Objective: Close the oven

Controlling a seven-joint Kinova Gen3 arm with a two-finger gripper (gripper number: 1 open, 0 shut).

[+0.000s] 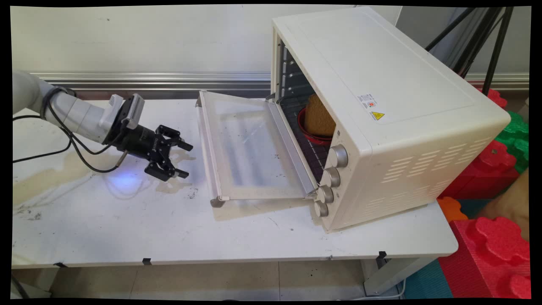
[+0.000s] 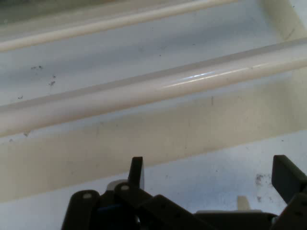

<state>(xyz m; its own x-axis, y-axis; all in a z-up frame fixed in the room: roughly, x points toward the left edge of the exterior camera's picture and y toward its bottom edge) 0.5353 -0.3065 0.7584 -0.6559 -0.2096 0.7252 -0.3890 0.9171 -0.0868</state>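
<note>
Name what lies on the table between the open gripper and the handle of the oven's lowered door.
Nothing: in the main view only bare, stained table separates the gripper from the door handle.

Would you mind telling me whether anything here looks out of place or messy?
The table carries a yellowish stain and dark specks at its left, near the open hand. The oven sits askew with its door down, bread in a red dish inside.

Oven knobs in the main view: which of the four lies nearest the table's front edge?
The lowest round silver knob, at the bottom of the column on the cream toaster oven, beside the open glass door's hinge corner.
</note>
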